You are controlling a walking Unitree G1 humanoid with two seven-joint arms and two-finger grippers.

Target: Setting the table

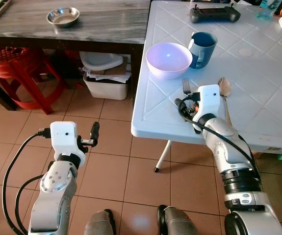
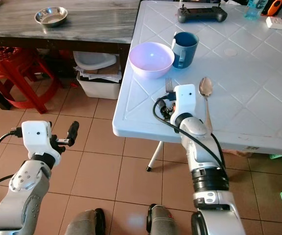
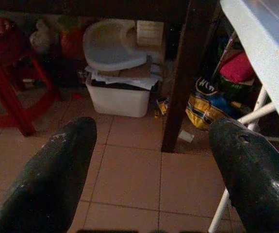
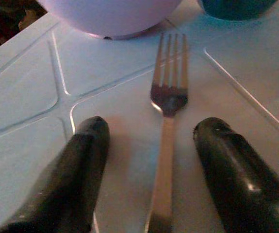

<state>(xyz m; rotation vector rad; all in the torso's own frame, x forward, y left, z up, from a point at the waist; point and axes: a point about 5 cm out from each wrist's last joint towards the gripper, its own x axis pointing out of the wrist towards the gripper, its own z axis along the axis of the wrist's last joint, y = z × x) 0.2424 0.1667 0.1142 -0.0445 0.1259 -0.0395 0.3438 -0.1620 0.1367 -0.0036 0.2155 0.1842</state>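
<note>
Straddling the fork (image 4: pixel 164 145) near the worktop's (image 1: pixel 258 93) front edge, right end effector (image 4: pixel 149 170) spread wide, gripping nothing. Spoon (image 2: pixel 206 90) beside it. Left end effector (image 3: pixel 154 165) open over floor, empty.

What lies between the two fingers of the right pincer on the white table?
The handle of the fork lies between the open fingers of the right pincer, flat on the white table, tines pointing toward the purple bowl. The right wrist view shows it.

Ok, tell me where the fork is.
The fork lies on the white table between the right gripper's open fingers, tines toward the purple bowl.
</note>
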